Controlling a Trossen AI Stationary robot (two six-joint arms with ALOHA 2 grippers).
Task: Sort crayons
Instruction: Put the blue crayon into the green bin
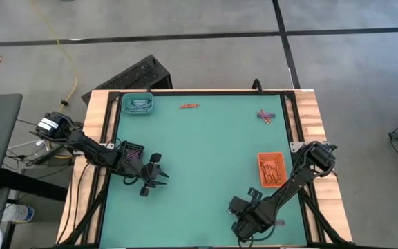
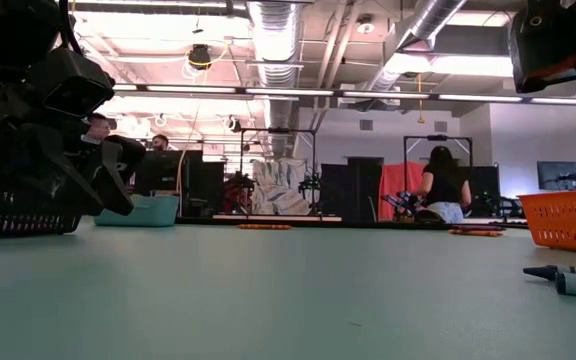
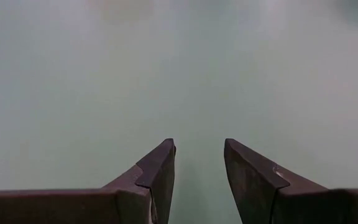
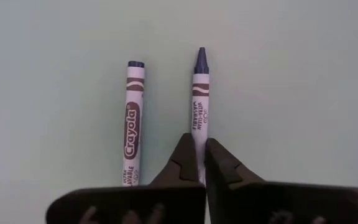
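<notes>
- The right claw is low near the front edge of the bench, right of the middle. Its fingers are pressed almost together and they hover over one purple crayon near its lower part.
- This crayon has a white wrapper and a purple tip, and it points away from the claw.
- A second purple crayon lies just beside it on the green surface, nearly parallel, and the two do not touch.
- The left claw hovers over the bare green surface near the left edge of the bench. Its fingers are spread apart, and nothing is between them.
- Just behind the left claw, at the left edge, stands a black tray with purple crayons inside.
- The orange tray stands near the right edge and it holds orange-red crayons.
- The teal tray stands in the far left corner with pale crayons inside.
- A few orange-red crayons lie loose near the far edge, around the middle.
- A small group of purple and orange crayons lies near the far right corner.
</notes>
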